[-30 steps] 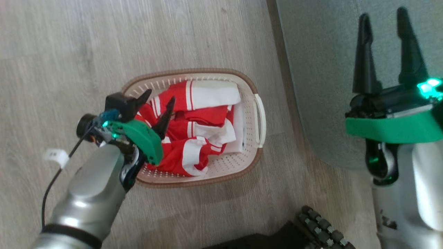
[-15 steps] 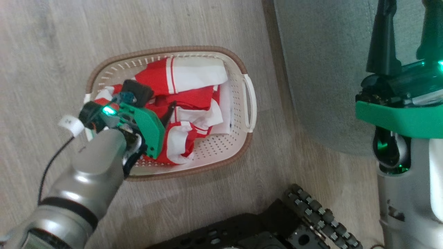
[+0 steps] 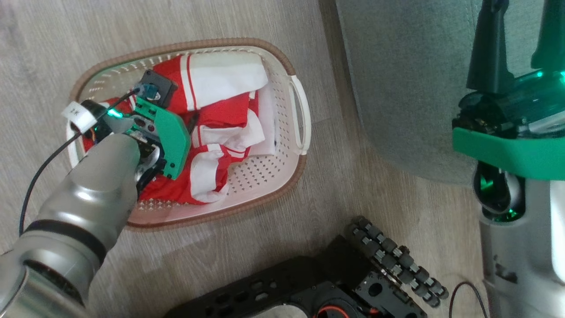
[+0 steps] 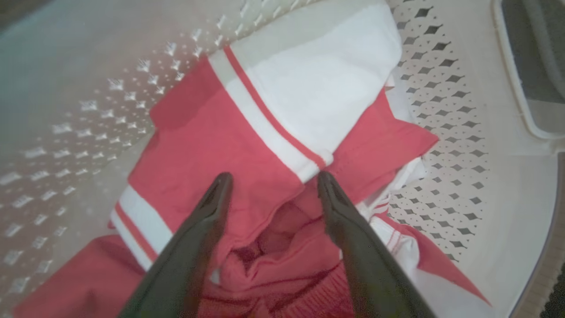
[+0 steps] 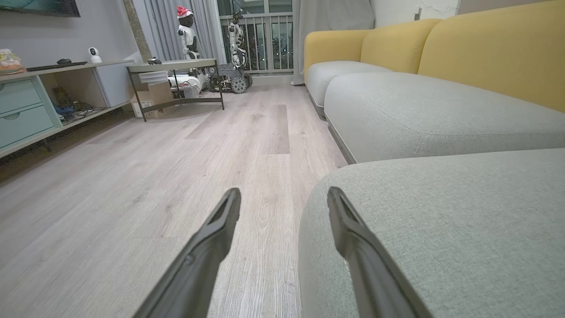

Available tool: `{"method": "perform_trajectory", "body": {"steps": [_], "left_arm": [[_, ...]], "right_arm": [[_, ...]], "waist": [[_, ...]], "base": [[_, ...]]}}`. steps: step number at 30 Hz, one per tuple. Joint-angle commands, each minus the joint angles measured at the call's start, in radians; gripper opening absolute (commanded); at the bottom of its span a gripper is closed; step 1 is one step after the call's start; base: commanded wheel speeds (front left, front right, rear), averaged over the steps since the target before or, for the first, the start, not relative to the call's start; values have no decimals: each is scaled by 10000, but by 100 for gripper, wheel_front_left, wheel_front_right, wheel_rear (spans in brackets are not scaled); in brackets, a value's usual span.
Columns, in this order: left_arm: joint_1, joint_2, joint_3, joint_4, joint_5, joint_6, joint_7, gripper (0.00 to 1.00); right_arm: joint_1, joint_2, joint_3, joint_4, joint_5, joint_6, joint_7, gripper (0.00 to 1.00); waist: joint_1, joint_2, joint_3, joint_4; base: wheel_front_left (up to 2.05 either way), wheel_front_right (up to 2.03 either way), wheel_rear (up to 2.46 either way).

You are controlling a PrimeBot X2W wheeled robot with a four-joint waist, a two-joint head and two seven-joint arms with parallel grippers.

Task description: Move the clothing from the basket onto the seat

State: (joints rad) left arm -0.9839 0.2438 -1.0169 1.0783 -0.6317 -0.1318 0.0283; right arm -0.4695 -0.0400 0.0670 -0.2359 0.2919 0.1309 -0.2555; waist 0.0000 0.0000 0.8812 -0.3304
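The clothing, red with white stripes and a white panel, lies crumpled in the cream basket on the floor. My left gripper reaches down into the basket, most of its fingers hidden under its green housing. In the left wrist view the left gripper is open, its two tips resting on a red fold of the clothing, with the perforated basket wall beyond. The grey-green seat lies right of the basket. My right gripper hangs open and empty over the seat's edge.
The robot's black wheeled base sits just below the basket. Pale wood floor stretches ahead in the right wrist view. A yellow-backed sofa runs along its right, a low table and a cabinet stand far left.
The head camera has tilted, shifting the whole picture left and up. My left gripper has gone down from above the basket's left side onto the clothing. The right gripper stays open.
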Motion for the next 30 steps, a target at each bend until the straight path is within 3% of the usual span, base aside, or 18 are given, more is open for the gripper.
{"method": "perform_trajectory", "body": {"steps": [1,6,8,9,10,11,21,30], "left_arm": [[-30,211,57,11,-88,11,34,100],[-191,233,-446,149,-403,11,419,98],[-220,251,-616,147,-546,11,461,47],[-229,260,-683,143,-626,11,443,29],[-234,268,-749,139,-700,11,413,4],[-236,274,-817,121,-772,11,359,0],[-53,99,-1420,-207,-1646,11,-297,0],[487,-160,-1934,-873,-2547,11,-1464,0]], "right_arm": [[57,-102,140,-408,67,-2,-63,100],[10,-102,180,-398,96,-2,-63,100],[-1,-102,190,-376,107,-2,-63,100],[-4,-102,201,-363,113,-2,-63,100],[-9,-102,211,-350,115,-2,-63,100],[-15,-102,219,-336,113,-2,-63,100],[-38,-102,320,-109,-14,-2,-63,100],[237,-102,255,409,-131,-2,-63,100]], "waist": [[0,0,94,-50],[0,0,200,-69],[0,0,195,-49],[0,0,180,-41],[0,0,161,-32],[0,0,136,-19],[0,0,-603,250],[0,0,-2111,760]], "base": [[0,0,0],[0,0,0],[0,0,0],[0,0,0],[0,0,0],[0,0,0],[0,0,0],[0,0,0]]}}
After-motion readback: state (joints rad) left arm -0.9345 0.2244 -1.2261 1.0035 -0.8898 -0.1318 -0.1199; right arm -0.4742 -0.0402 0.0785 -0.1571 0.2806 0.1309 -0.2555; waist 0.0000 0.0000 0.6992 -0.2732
